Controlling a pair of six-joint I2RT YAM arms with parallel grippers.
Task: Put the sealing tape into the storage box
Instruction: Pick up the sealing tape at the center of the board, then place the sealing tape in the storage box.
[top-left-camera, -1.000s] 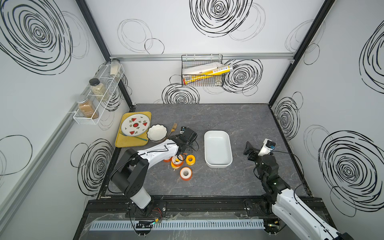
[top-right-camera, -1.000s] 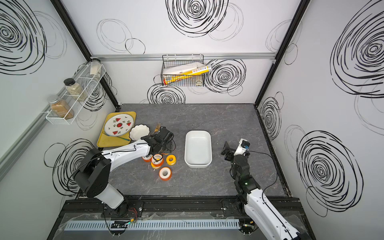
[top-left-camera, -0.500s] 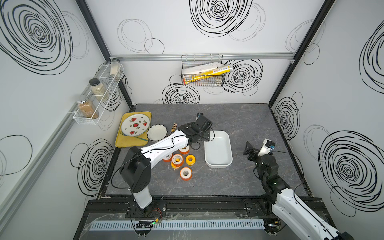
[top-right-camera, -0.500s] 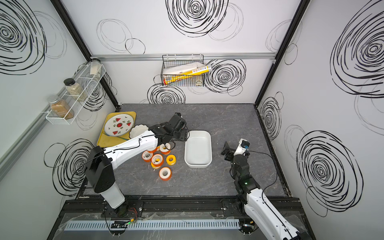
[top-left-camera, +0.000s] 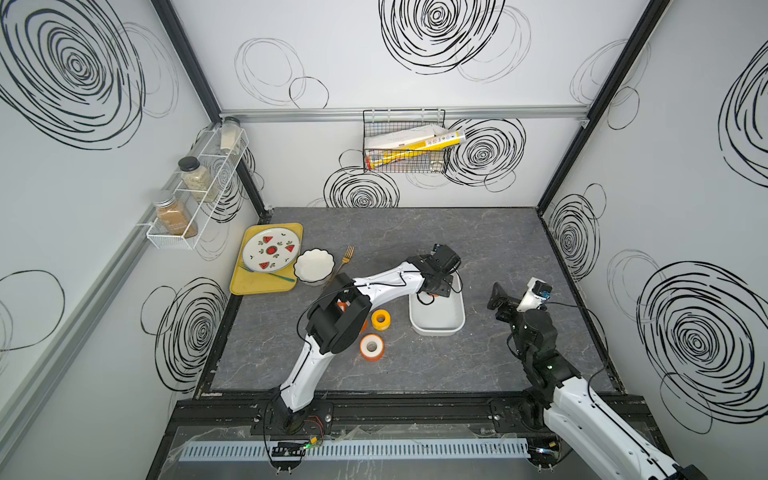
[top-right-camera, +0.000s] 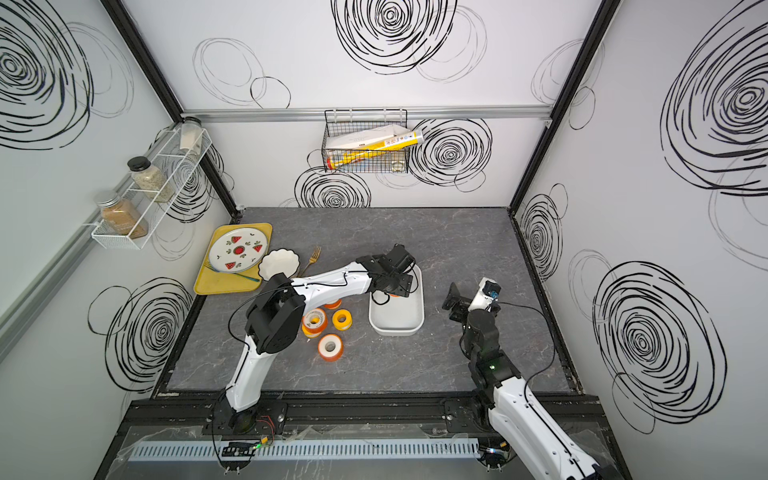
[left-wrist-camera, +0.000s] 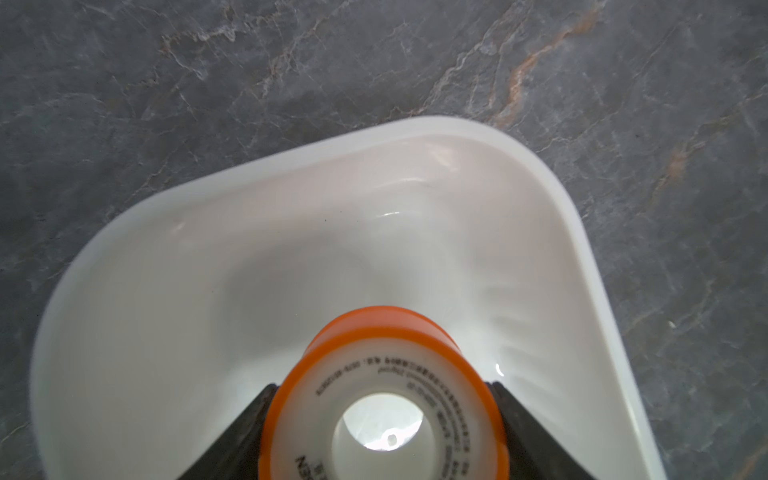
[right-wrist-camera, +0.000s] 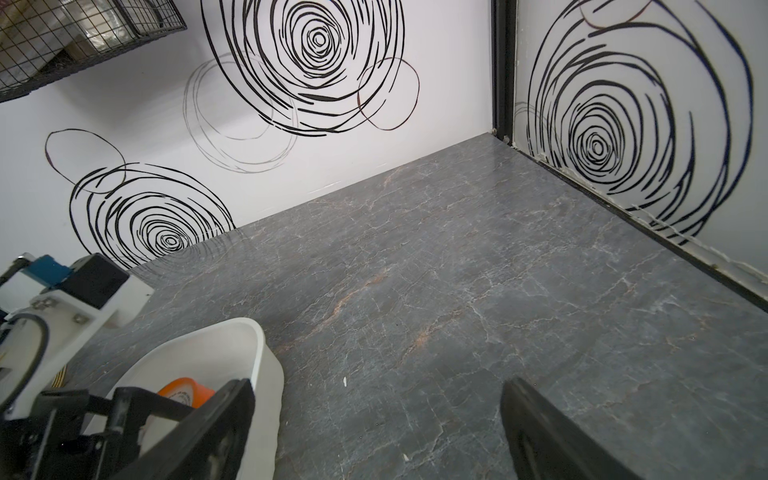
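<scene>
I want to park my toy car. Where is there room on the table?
Bare table lies between the box and the back wall, and between the box and the right arm. It is crowded left of the box: spools, bowl, tray and the left arm.

The white storage box (top-left-camera: 437, 331) sits mid-tabletop (top-left-camera: 415, 232), empty. One orange-flanged spool (left-wrist-camera: 386, 353) hangs flat over its far end. Perhaps four more spools (top-right-camera: 330, 346) lie flat toward the left edge.

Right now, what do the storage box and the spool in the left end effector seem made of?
Storage box: probably smooth white plastic, semi-glossy; highlights glint on its rounded walls. Spool: likely orange plastic rim, satin, with a white printed face.
</scene>
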